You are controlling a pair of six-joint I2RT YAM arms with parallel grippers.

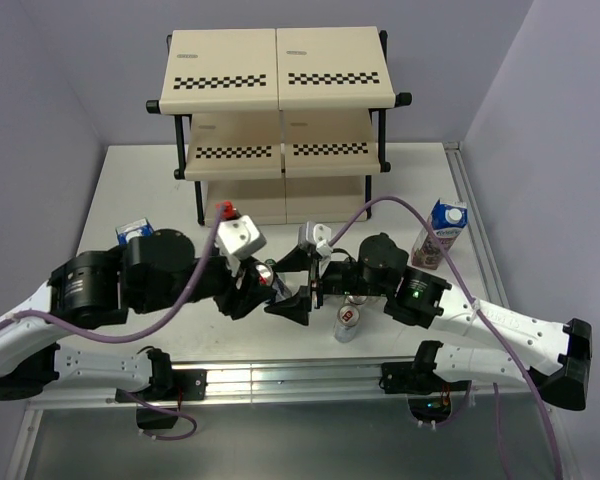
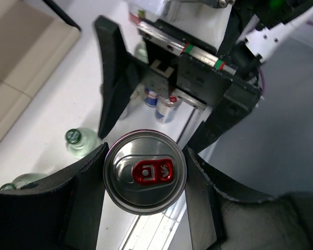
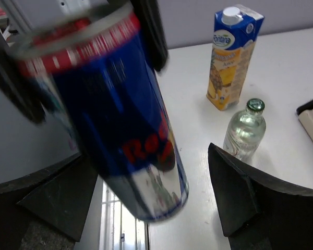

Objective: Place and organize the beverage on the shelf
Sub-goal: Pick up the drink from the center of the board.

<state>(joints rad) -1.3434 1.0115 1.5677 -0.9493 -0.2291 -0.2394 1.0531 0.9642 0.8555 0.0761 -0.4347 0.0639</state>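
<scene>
My left gripper is shut on a slim silver-blue-red can, its fingers pressed on both sides of the rim. In the top view this can hangs above the table's front middle, between the two arms. My right gripper is open around the same can's lower body, with a clear gap to its right finger. The cream shelf stands at the back with bare tiers. A second can stands under the right arm.
A purple carton stands at the right. A yellow pineapple carton and a green-capped bottle stand on the left side. Two more cans and two bottles sit below the arms.
</scene>
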